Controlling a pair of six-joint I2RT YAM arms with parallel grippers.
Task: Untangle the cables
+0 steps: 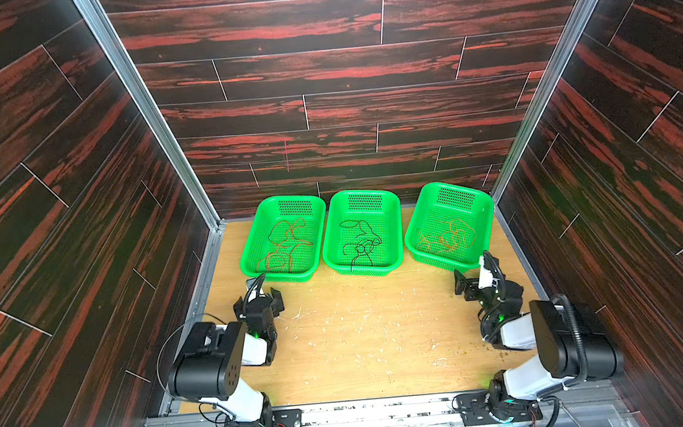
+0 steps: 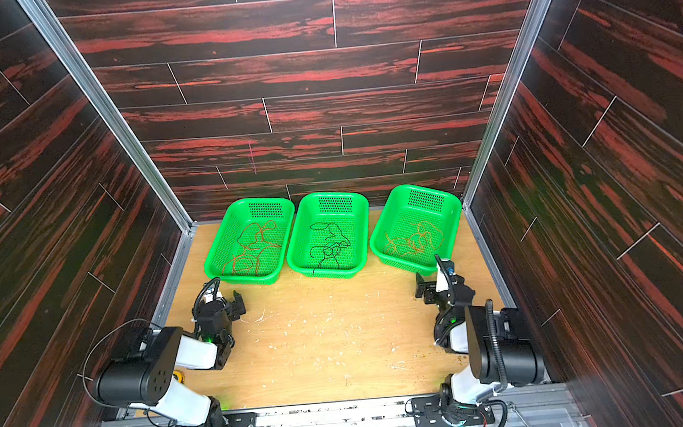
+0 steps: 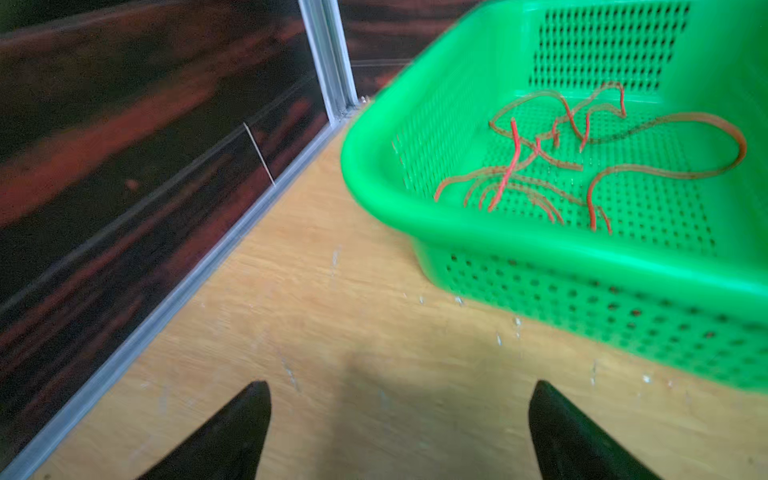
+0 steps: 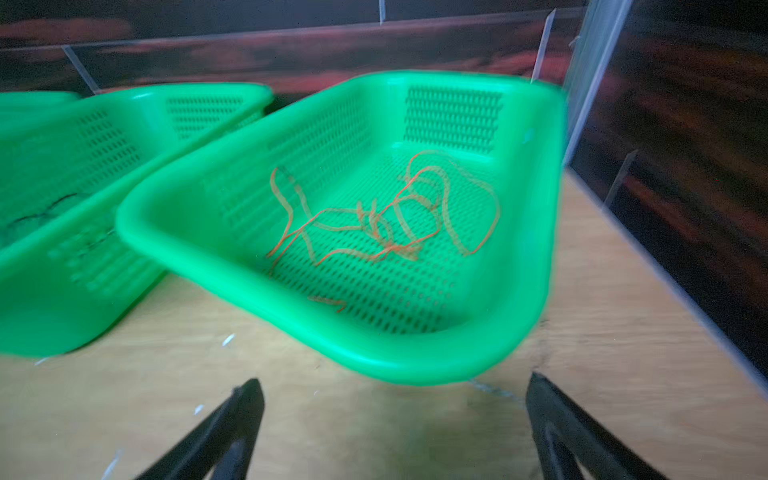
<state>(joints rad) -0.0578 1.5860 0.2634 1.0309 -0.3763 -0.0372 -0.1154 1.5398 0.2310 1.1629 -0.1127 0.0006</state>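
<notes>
Three cables [image 3: 515, 145] in baskets [image 3: 498, 245], beyond open jaws

Along the back edge of the counter [image 1: 362, 338] stand the left basket [image 1: 295, 207], middle basket [image 1: 365, 201] and right basket [image 1: 455, 199], side by side; one of the cables [image 1: 288, 248] lies inside each.

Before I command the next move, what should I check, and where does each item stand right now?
1. Left gripper open and empty: ok.
2. Right gripper open and empty: ok.
3. Red cable alone in the left basket: ok.
4. Black cable alone in the middle basket: ok.
5. Orange cable alone in the right basket: ok.
6. Each cable free of knots in its own loops: cannot tell.
</notes>
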